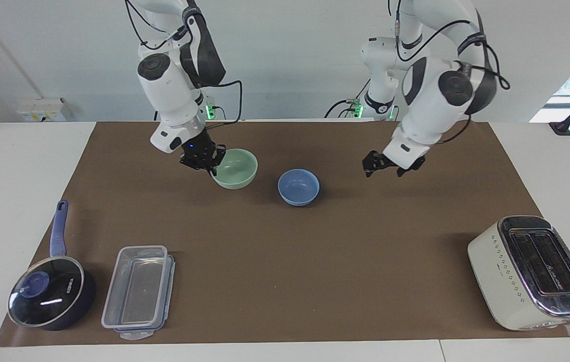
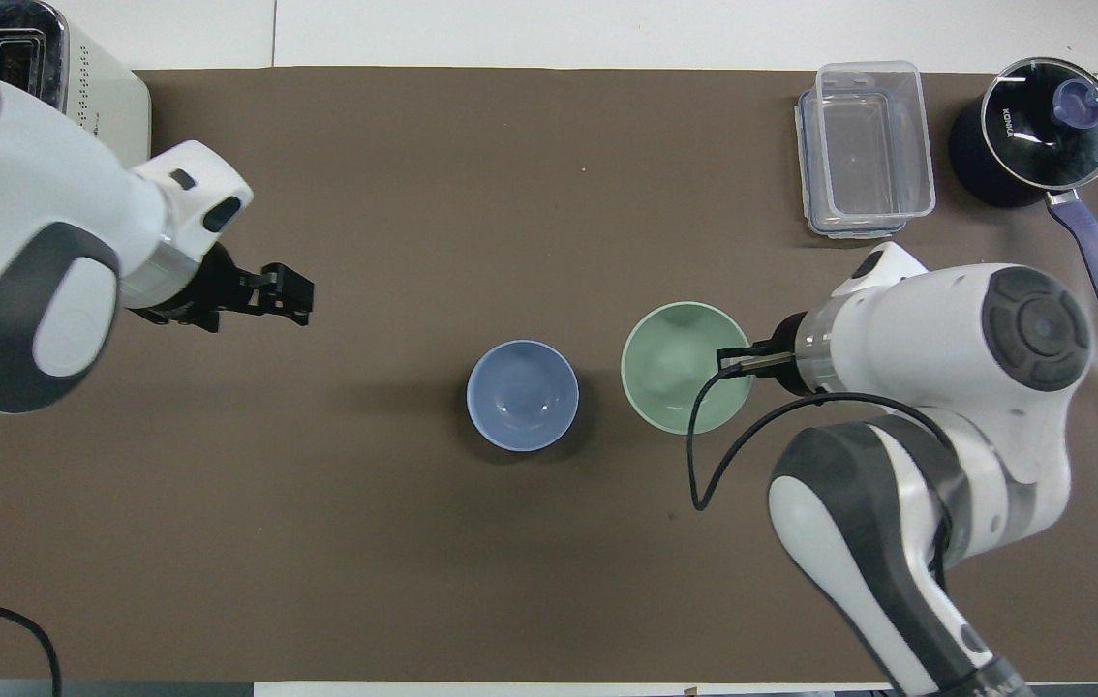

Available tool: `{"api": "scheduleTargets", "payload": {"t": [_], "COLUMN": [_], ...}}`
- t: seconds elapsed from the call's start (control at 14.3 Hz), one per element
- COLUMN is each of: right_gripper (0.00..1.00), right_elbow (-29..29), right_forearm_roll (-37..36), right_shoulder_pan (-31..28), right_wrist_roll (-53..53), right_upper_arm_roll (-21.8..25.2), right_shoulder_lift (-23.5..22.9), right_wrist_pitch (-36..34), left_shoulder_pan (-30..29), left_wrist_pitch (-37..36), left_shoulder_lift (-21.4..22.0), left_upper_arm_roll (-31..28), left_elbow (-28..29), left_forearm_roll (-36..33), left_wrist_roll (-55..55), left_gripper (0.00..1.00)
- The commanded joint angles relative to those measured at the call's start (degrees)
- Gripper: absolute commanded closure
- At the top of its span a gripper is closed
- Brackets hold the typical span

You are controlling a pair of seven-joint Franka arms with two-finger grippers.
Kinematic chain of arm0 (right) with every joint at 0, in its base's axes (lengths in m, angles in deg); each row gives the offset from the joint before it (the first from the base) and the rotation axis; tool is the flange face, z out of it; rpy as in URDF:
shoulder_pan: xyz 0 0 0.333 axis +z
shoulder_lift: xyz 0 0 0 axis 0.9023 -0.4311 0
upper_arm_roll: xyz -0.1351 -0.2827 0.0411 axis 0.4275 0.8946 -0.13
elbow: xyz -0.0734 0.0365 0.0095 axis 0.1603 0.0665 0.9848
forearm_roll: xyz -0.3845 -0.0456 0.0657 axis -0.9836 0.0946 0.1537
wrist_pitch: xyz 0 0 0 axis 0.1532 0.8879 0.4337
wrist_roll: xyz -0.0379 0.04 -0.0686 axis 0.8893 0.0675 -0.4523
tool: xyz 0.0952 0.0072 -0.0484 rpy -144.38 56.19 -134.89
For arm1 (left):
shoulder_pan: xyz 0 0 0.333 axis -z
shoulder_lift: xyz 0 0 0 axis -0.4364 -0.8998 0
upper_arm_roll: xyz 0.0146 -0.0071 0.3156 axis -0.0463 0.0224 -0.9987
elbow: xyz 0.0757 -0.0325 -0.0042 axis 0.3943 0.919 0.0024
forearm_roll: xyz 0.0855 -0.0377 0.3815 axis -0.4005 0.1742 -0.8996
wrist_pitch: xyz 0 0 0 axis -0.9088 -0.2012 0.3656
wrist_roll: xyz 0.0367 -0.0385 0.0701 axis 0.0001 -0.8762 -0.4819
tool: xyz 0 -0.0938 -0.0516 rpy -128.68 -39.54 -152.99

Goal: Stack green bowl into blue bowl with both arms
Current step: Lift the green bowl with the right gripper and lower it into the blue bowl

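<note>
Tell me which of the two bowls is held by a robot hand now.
The green bowl: the right hand is shut on its rim. The blue bowl stands free beside it, and the left hand is open, away from both.
</note>
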Motion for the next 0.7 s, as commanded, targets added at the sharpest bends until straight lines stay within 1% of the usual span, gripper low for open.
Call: {"api": "scheduleTargets", "payload": {"t": [0.0, 0.14, 0.28, 0.35, 0.49, 0.63], "right_gripper": [1.0, 1.0, 1.0, 1.0, 1.0, 1.0], "right_elbow": [0.0, 0.1, 0.9, 1.3, 2.7, 3.3], "right_forearm_roll": [1.3, 1.3, 1.2, 1.3, 1.2, 1.1], "right_shoulder_pan": [5.8, 9.2, 10.7, 12.1, 12.8, 13.7], "right_wrist_roll": [4.0, 6.9, 9.1, 10.1, 11.2, 11.9], "right_upper_arm_roll": [0.3, 0.3, 0.3, 0.3, 0.3, 0.3], "right_shoulder_lift": [-3.7, -5.8, -7.8, -8.7, -10.5, -11.3], "right_wrist_pitch": [6.1, 10.8, 12.1, 12.3, 12.4, 12.5], "left_shoulder_pan": [-5.7, -9.5, -10.0, -9.9, -9.9, -9.4], "left_wrist_pitch": [-5.8, -11.4, -16.8, -18.6, -19.0, -17.3], "left_shoulder_lift": [1.3, 1.8, 1.7, 1.7, 2.5, 3.3], "left_upper_arm_roll": [0.4, 0.3, 0.5, 0.5, 0.5, 1.0], "left_elbow": [-3.3, -6.1, -10.7, -11.8, -12.0, -11.4], "left_forearm_roll": [-2.5, -3.1, -5.0, -5.4, -5.7, -6.6], "left_wrist_roll": [7.3, 11.6, 11.7, 11.7, 13.4, 15.6], "left_gripper": [0.0, 0.0, 0.0, 0.0, 0.0, 0.0]}}
